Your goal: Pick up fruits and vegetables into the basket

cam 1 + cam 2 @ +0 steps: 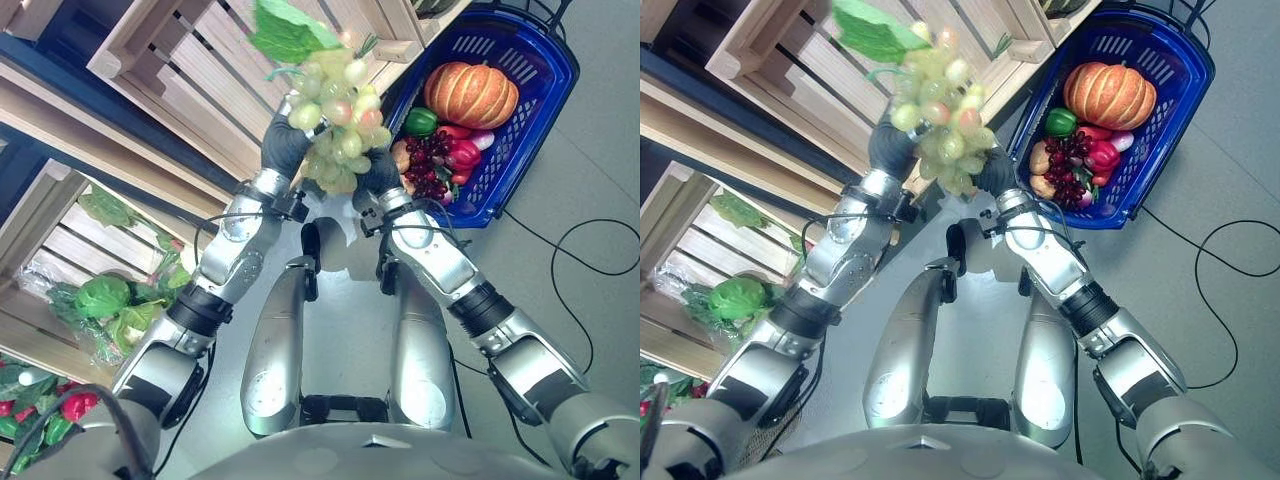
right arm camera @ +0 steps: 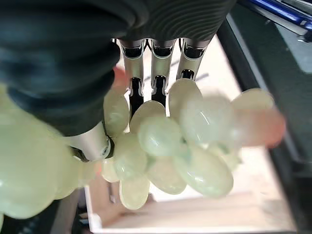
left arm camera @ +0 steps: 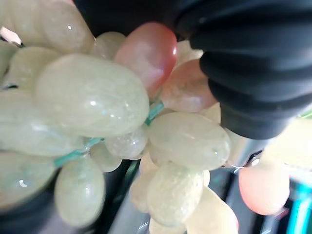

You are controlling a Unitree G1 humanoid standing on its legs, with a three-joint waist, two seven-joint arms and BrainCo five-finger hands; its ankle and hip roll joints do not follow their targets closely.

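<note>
A bunch of pale green grapes (image 1: 338,120) with a green leaf (image 1: 285,30) hangs in the air in front of the wooden crates, pressed between my two hands. My left hand (image 1: 283,145) is against its left side, with the grapes (image 3: 92,92) covering the fingers. My right hand (image 1: 380,172) is against its lower right side, its fingers (image 2: 156,73) curled around the grapes (image 2: 161,136). The blue basket (image 1: 560,90) stands on the floor to the right of the bunch. It holds a pumpkin (image 1: 470,93), a green pepper (image 1: 420,121), dark red grapes (image 1: 428,165) and a red pepper (image 1: 462,155).
Slatted wooden crates (image 1: 190,60) are tilted on a shelf behind the grapes. A lower crate (image 1: 50,240) on the left holds leafy greens in plastic (image 1: 105,297), with red produce (image 1: 75,405) below it. Grey floor (image 1: 590,180) lies right of the basket.
</note>
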